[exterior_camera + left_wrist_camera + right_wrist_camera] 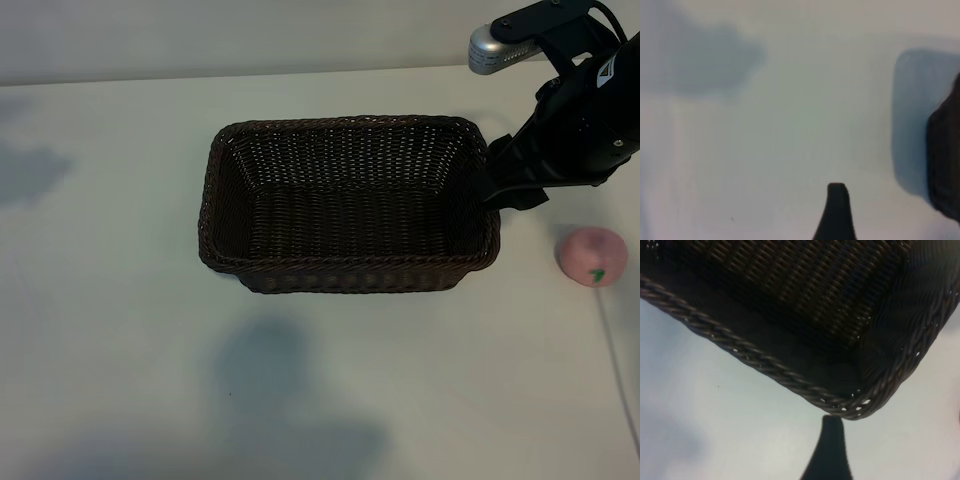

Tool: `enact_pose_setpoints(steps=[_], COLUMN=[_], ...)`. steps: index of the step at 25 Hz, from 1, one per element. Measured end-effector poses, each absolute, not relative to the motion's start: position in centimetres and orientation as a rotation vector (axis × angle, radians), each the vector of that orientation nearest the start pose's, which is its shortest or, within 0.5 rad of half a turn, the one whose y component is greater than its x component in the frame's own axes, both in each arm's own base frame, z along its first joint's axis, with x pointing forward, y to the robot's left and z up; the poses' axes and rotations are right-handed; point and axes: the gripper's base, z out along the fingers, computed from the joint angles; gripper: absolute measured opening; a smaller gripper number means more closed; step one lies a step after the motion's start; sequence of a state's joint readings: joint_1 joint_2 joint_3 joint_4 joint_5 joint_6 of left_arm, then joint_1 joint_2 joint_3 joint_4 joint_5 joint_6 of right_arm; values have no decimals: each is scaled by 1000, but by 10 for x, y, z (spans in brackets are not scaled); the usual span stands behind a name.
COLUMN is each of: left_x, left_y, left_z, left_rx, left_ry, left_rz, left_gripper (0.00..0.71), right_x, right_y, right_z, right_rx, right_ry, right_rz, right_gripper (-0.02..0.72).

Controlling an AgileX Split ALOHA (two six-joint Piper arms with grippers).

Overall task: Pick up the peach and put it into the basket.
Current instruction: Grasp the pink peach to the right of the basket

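The peach (592, 256), small, round and pale pink with a green mark, lies on the white table right of the basket (350, 268), a dark-brown wicker box with nothing in it. My right gripper (505, 183) hovers at the basket's right rim, up and left of the peach and apart from it. In the right wrist view one dark finger (832, 450) points at the basket's braided corner (860, 407), with nothing against it. My left gripper (836, 215) is out of the exterior view. Its wrist view shows one finger over bare table, with the basket's wall (945, 165) at the edge.
A thin pale cable (617, 365) runs on the table from below the peach toward the front right corner. Soft shadows lie on the white table in front of the basket (290, 390) and at the far left (30, 170).
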State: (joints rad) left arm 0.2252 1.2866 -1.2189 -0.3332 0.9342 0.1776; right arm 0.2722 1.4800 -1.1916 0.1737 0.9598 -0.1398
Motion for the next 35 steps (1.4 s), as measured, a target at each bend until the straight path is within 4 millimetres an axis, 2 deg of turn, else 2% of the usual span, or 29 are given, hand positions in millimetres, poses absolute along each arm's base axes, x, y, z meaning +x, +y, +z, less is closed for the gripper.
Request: enact_pose_setpoints(steps=[6,12,17,22,24,31,35], left_x=[210,158,101,53,40,15,-3], left_y=[23,11,-2,-5,-4,-5,-7], left_z=[409,438,454,457,453,412,398], left_rx=[-135,-81,-24,3,-10,13,43], left_ry=[2262,2132,2031,1984,1964,1973,1948], left_rz=[-200,-167,-109,0,47,49,32], left_gripper=[596,596,596,596,596,596,596], right_x=[285,285,285,285,285,285,285], right_y=[93,93,93,93,93,93,93], right_z=[297,297,297,297,297,297,297], right_rx=[-465,-466,-466,-466,-466,-466,-466], right_ry=[2693,2693,2694,2694,2694,2694,2694], right_rz=[259,258,258,258,258,258,258], right_gripper=[594,594,594,594,594,594,594])
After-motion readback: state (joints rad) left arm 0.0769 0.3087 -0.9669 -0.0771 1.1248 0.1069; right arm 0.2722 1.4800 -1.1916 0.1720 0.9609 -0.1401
